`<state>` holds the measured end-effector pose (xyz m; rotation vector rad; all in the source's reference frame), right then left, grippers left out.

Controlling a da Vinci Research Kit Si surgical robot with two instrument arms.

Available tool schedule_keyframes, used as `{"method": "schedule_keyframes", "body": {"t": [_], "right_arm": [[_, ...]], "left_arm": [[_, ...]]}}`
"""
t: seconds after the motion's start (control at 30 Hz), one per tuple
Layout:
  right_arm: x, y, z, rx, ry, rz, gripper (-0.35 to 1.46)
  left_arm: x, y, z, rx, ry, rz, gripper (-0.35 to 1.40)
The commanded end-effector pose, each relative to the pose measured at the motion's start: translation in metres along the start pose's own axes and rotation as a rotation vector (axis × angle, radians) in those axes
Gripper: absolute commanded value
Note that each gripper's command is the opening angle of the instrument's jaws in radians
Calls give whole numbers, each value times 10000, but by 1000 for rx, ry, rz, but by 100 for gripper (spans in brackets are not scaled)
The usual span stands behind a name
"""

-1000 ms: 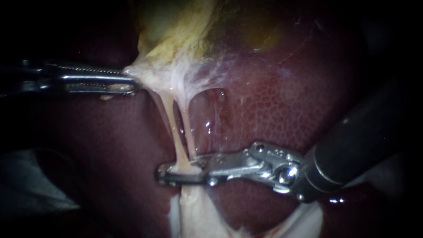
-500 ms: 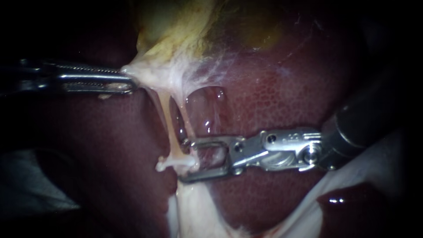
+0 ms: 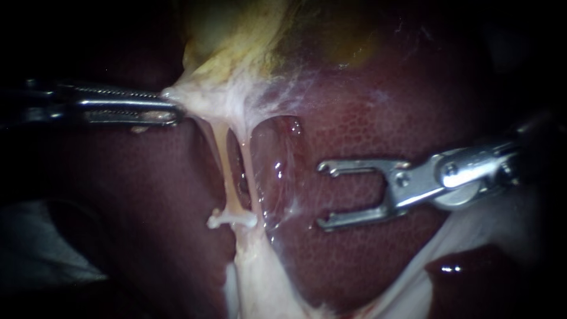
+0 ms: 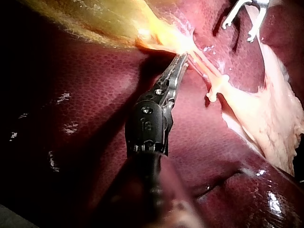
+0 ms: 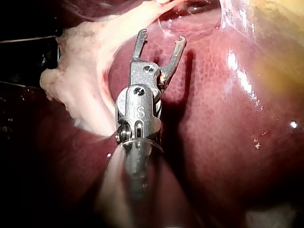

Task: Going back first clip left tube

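Silver right instrument [image 3: 322,195]: pincer wide, empty, level over dark-red liver [image 3: 366,130]; left instrument [image 3: 176,111]: pincer clamps whitish gallbladder tissue [image 3: 207,97].

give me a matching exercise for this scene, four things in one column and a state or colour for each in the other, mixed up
Things:
1. left instrument
2. right instrument
3. clip
4. liver

States:
a. dark red, mottled surface
b. jaws open, holding nothing
c. whitish, set across a tube
d. jaws shut on pale tissue beside the gallbladder

Pairs: 1-d, 2-b, 3-c, 4-a
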<state>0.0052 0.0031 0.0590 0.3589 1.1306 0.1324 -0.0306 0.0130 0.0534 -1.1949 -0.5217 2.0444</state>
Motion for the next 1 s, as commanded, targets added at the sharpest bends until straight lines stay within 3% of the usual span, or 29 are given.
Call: {"method": "schedule_keyframes", "body": {"t": [0.03, 0.33, 0.53, 0.9, 1.0], "right_arm": [[1, 1, -5, -4, -2, -4, 50], [0, 3, -13, -2, -2, -17, 50], [-1, 2, -14, -2, 1, -17, 50], [-2, 1, -17, 14, 6, -17, 50], [-2, -2, -16, 54, 20, -19, 50]], "left_arm": [[-1, -1, 3, 2, 0, 0, -35], [-33, -17, 47, 16, -9, 20, -35], [-43, -31, 74, 10, -20, 34, -35], [-44, -34, 81, 10, -23, 29, -35], [-44, -34, 80, 10, -23, 29, -35]]}}
